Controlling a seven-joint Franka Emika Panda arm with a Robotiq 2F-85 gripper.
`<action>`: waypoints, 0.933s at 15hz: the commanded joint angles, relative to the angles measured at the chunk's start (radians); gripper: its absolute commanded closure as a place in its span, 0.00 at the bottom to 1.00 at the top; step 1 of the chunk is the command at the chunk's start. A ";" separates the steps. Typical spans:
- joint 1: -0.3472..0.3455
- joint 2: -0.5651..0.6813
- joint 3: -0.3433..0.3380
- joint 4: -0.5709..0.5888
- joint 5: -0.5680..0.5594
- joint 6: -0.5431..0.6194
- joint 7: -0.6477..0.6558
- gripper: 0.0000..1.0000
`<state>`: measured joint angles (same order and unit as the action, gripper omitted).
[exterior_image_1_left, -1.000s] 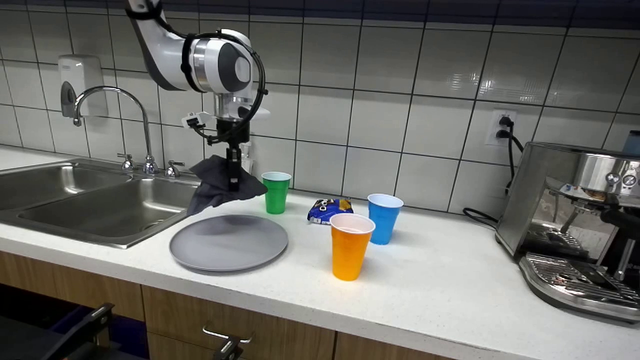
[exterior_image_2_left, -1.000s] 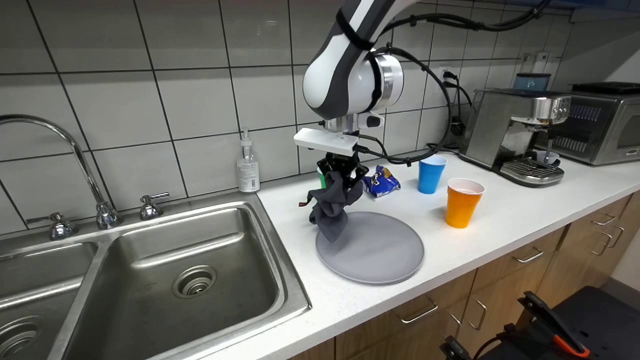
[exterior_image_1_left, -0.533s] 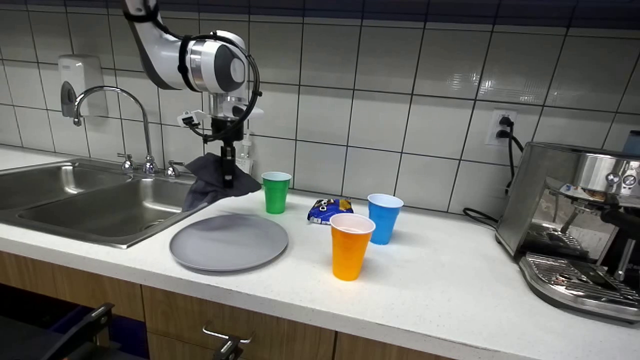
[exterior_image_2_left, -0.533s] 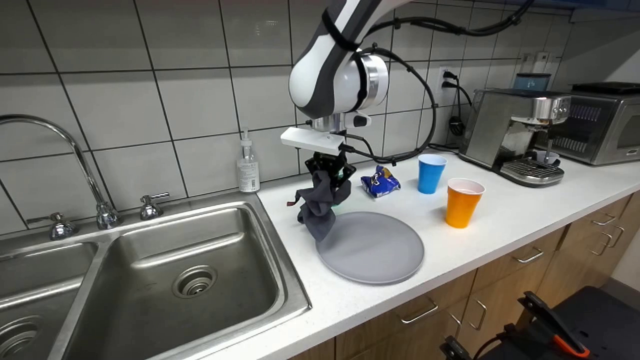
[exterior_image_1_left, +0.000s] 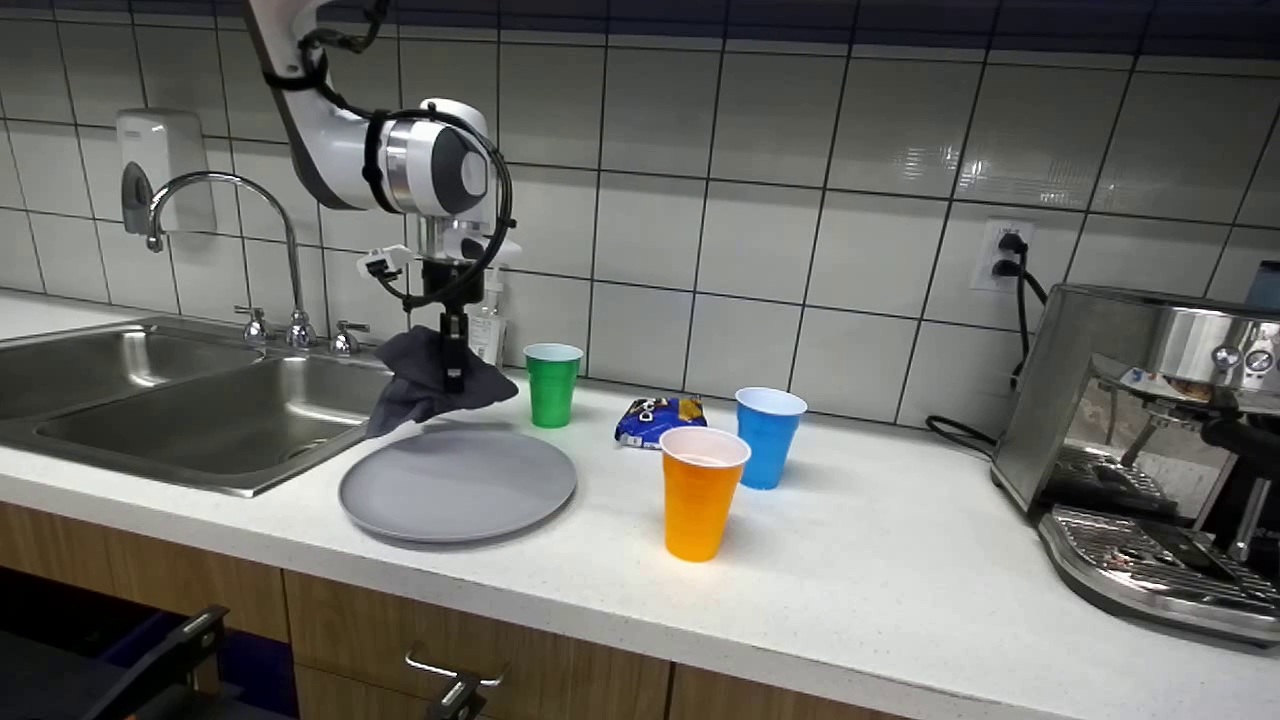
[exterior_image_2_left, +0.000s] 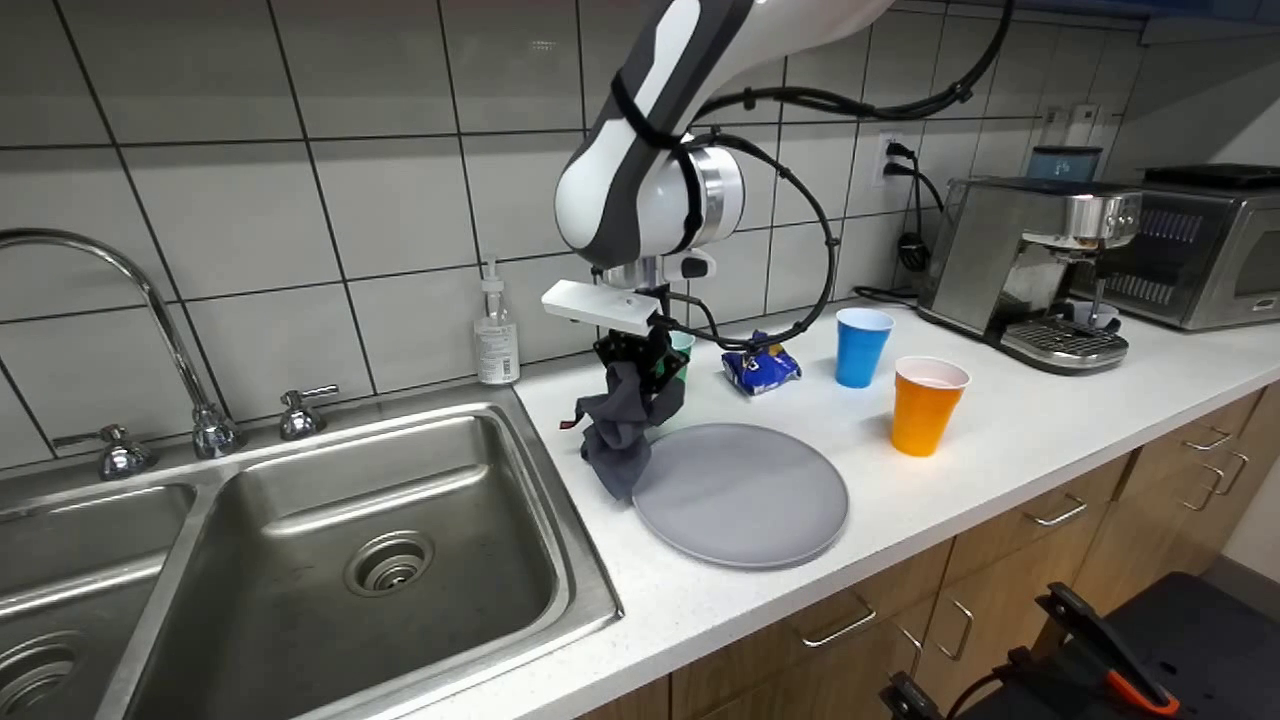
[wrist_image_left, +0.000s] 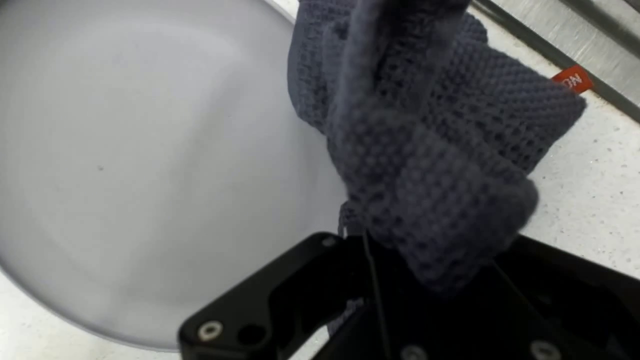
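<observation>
Grips a cloth (exterior_image_2_left: 622, 430) in the gripper (exterior_image_1_left: 455, 385), pinching the dark grey folds between narrow, nearly closed jaws aimed straight down. Bunches the fabric at the top, spreading loose corners to both sides and dropping a longer end below the jaws. Hangs the cloth over the counter (exterior_image_1_left: 900, 600), between the sink (exterior_image_2_left: 300, 620) and the plate (exterior_image_2_left: 745, 500), overlapping the plate's sinkward edge in the wrist view; cannot tell whether touching plate or counter. Shows a coarse knitted weave up close, plus a red tag (wrist_image_left: 574, 79) at a corner on the sink side.

Leaves most of the plate bare, round, grey and flat on the counter. Near the plate, toward the tiled wall (exterior_image_1_left: 760, 250), has an upright green cup (exterior_image_2_left: 683, 345), half hidden behind the gripper in an exterior view. Farther along, shows a blue packet (exterior_image_1_left: 655, 424) lying by the wall, then an upright blue cup (exterior_image_1_left: 768, 445), and, nearer the front edge, an upright orange cup (exterior_image_1_left: 697, 510). At the sink's back corner, has a bottle (exterior_image_2_left: 496, 345); along the sink's back rim, a curved tap (exterior_image_2_left: 172, 335) between two handles. Toward the far end, shows a coffee machine (exterior_image_2_left: 1030, 250) in both exterior views.
</observation>
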<state>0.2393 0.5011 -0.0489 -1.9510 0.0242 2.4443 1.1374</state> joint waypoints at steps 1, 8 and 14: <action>0.010 0.085 0.005 0.106 0.003 -0.036 0.044 0.98; 0.035 0.180 -0.005 0.201 0.005 -0.033 0.099 0.98; 0.025 0.159 -0.004 0.186 -0.001 -0.065 0.085 0.60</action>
<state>0.2677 0.6825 -0.0506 -1.7721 0.0242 2.4370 1.2222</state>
